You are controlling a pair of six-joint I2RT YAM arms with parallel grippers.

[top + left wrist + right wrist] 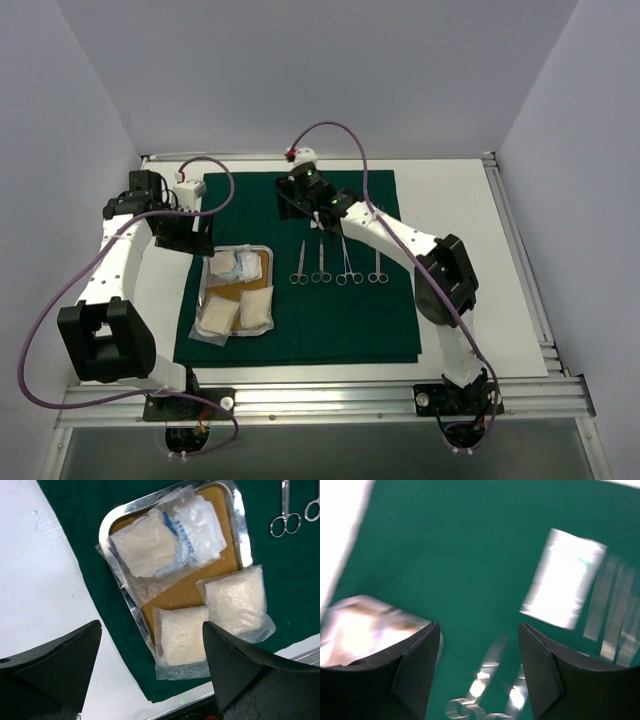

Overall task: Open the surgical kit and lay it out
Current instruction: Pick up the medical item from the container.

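Two grippers [152, 627] [479, 626], four gauze packets [182, 635], one tray [106, 524], four steel instruments [322, 263]

both arms are built of white links joined by bulky black housings. the left arm [112, 262] has a large squarish black block low on it; the right arm [395, 236] has a rounded black housing midway. a purple cable [232, 188] runs along the left arm, and a second purple cable [335, 124] leads from a red connector [291, 153] on the right one. a small green light [311, 172] glows near the right wrist. the left fingers [55, 665] and the right fingers [415, 660] are matte black wedges.
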